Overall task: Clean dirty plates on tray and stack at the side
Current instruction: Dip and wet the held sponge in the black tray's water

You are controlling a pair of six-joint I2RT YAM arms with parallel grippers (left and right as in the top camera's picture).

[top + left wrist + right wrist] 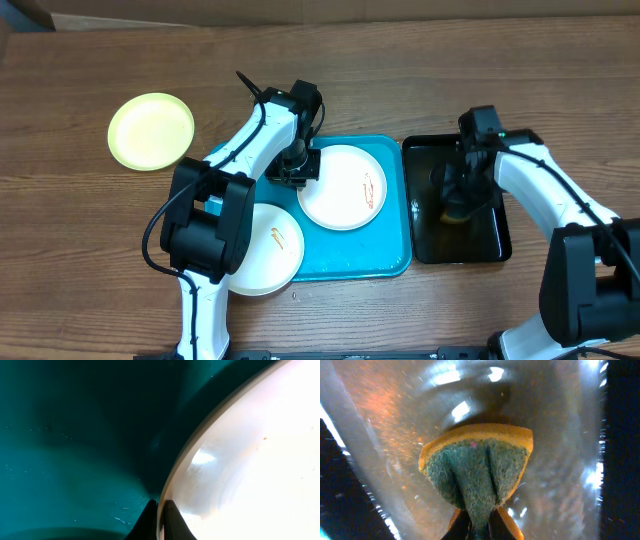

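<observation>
- The turquoise tray holds one white plate with an orange smear. A second white plate, also smeared, overhangs the tray's left corner nearest the arm bases.
- The yellow-green plate lies on the worktop, well left of the tray.
- The black tray, just beside the tray's right side, holds a yellow-and-green sponge.
- The left pincer, its arm stretched over the tray, is clenched on the first white plate's left rim.
- The right pincer points down, grasping the sponge.
</observation>
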